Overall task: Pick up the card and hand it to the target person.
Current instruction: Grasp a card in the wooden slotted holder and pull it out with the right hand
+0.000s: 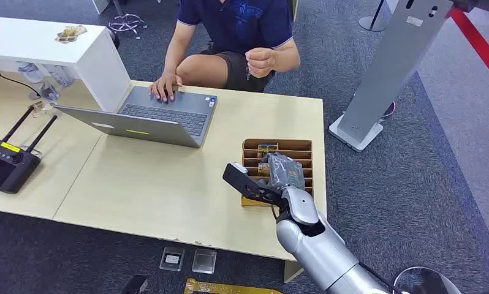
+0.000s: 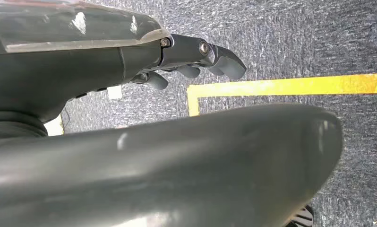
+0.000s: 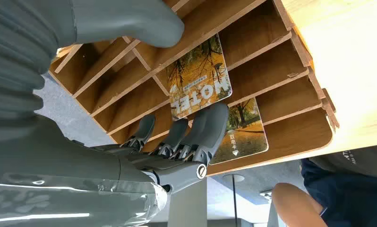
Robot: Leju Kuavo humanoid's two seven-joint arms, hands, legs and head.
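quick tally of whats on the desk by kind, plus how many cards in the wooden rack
laptop: 1
black remote controller with two antennas: 1
wooden card rack: 1
cards in the rack, seen from the right wrist: 2, a MOTEL card and a second card in the next slot
total: 5

The right hand reaches at the cards.

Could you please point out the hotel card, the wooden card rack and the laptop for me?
hotel card (image 3: 199, 78), right wrist view, middle of its printed face.
wooden card rack (image 1: 279, 146), head view, bare far wall.
laptop (image 1: 168, 113), head view, middle of its keyboard.
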